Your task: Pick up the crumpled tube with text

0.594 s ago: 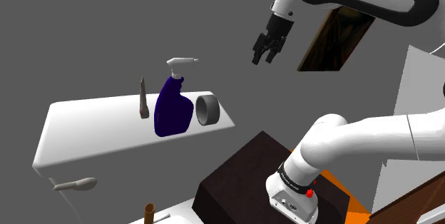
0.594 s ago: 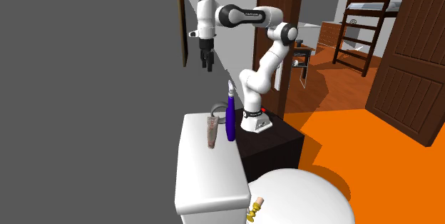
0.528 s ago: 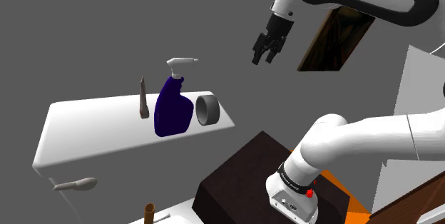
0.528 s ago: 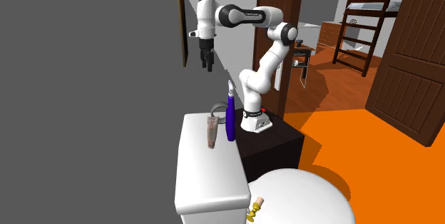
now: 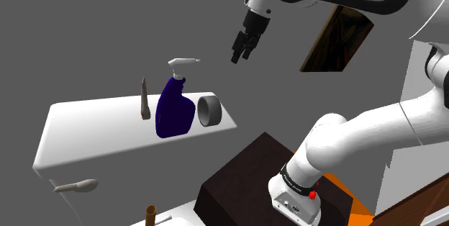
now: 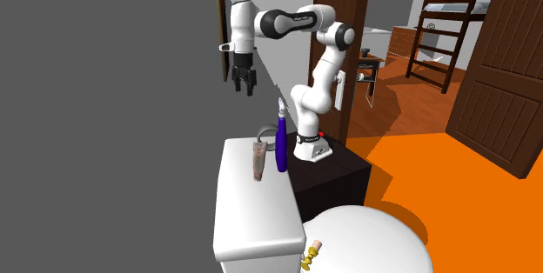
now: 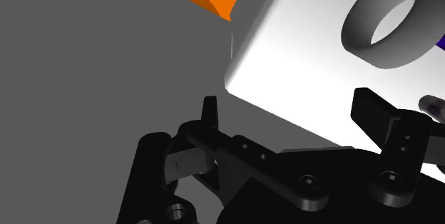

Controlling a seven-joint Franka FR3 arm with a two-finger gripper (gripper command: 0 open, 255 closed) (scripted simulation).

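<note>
The crumpled tube (image 5: 144,99) is a brown, narrow, creased piece. It leans at the back of the white toilet tank's top (image 5: 86,127), close to the grey wall, and it also appears as the tube (image 6: 258,160) on the tank top (image 6: 248,219). My gripper (image 5: 239,54) hangs high in the air, above and to the shoulder view's right of the tube, far from touching it. The gripper (image 6: 244,86) points down near the wall. From the wrist, the gripper (image 7: 289,112) is open and nothing sits between its fingers.
A dark blue spray bottle (image 5: 175,109) and a grey ring (image 5: 209,111) stand on the tank beside the tube; the ring (image 7: 381,19) lies below the hand. My dark box stand (image 5: 245,174) is close by. A white toilet lid (image 6: 365,241) lies in front.
The arm has swung the gripper toward the shoulder view's left and a little higher, closer to the wall. Its fingers remain apart. Nothing on the tank has moved.
</note>
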